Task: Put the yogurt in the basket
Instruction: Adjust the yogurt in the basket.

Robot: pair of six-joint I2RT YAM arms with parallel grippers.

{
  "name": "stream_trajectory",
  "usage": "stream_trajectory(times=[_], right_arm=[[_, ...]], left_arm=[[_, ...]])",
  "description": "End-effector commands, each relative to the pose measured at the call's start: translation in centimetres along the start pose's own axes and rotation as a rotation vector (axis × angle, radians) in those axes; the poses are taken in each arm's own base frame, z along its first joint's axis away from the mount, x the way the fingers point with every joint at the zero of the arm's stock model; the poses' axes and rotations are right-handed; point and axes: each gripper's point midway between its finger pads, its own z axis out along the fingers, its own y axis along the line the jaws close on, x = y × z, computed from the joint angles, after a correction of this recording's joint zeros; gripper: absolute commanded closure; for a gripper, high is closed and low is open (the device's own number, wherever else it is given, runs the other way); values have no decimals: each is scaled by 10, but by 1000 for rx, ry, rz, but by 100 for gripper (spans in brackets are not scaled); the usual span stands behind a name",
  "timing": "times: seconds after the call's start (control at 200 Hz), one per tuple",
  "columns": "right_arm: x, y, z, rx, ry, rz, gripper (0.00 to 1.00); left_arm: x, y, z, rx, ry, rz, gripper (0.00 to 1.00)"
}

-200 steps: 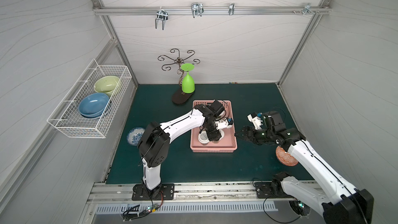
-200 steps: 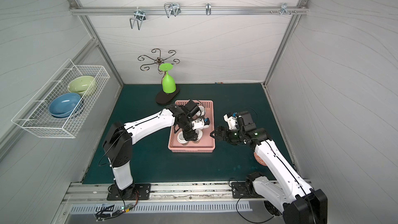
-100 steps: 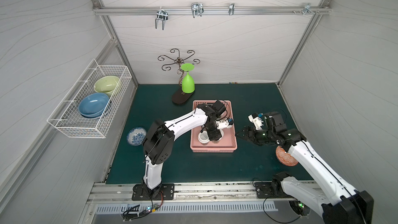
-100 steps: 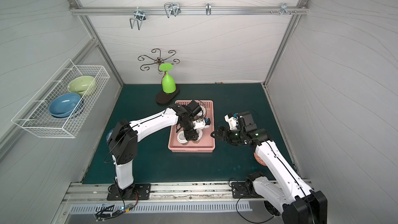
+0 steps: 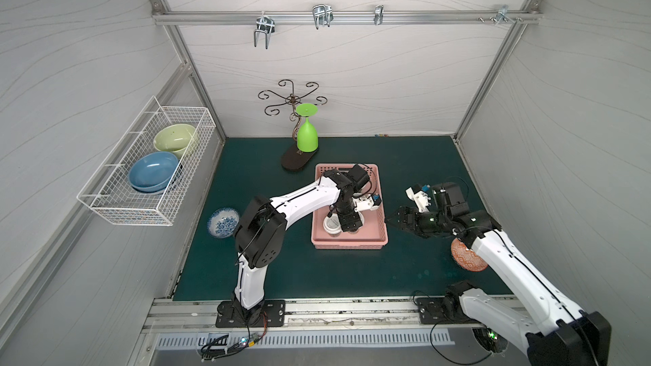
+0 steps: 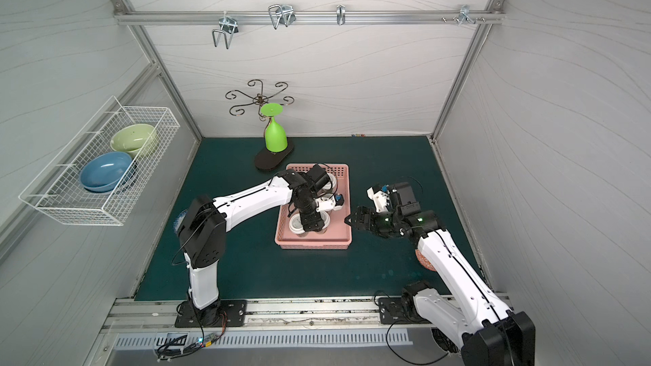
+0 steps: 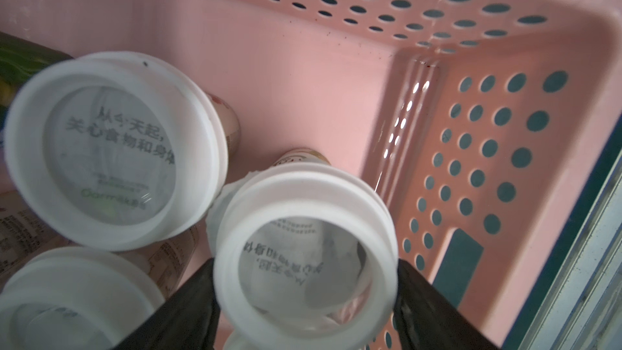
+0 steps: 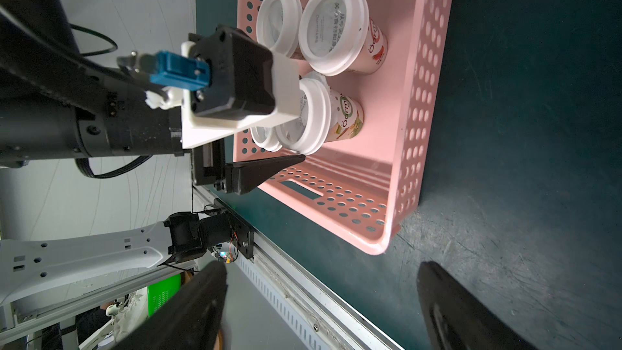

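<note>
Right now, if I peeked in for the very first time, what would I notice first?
The pink basket sits mid-table on the dark green mat, with white-lidded yogurt cups inside and the left gripper reaching down around one. Behind it, a bright green glass hangs upside down on a curly metal rack. On the left wall, a white wire basket holds a blue bowl and a pale green bowl.

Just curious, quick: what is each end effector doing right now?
Left end effector: straddles a yogurt cup in the pink basket; grip cannot be told.
Right end effector: open, empty.
</note>
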Motion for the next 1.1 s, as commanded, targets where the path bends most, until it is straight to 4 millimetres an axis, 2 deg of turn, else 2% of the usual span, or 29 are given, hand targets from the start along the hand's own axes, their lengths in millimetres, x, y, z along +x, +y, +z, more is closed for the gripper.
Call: stream_trajectory(times=[0.0,0.165,0.305,0.415,0.58,0.72,0.87,0.98,1.096], right_arm=[[0,4,-1,-19,8,-12,9],[4,7,3,-26,26,-24,11],[8,14,12,-31,56,-51,14],[12,20,22,-22,89,-84,20],[11,29,38,4,124,-124,27],[5,29,51,62,147,-146,31],[-3,29,61,101,163,-154,36],[-20,30,55,146,115,-194,37],[-48,31,39,185,33,-238,28]], left_arm=[[-10,-1,-17,-11,-31,13,16],[-21,-8,-40,-8,-95,-9,8],[-26,-9,-59,-30,-138,-29,7],[-25,-4,-78,-60,-185,-64,6],[-17,16,-116,-107,-292,-182,5],[4,39,-141,-165,-360,-315,4],[38,61,-159,-197,-430,-503,4],[73,78,-167,-248,-473,-648,3],[114,97,-169,-329,-503,-771,1]])
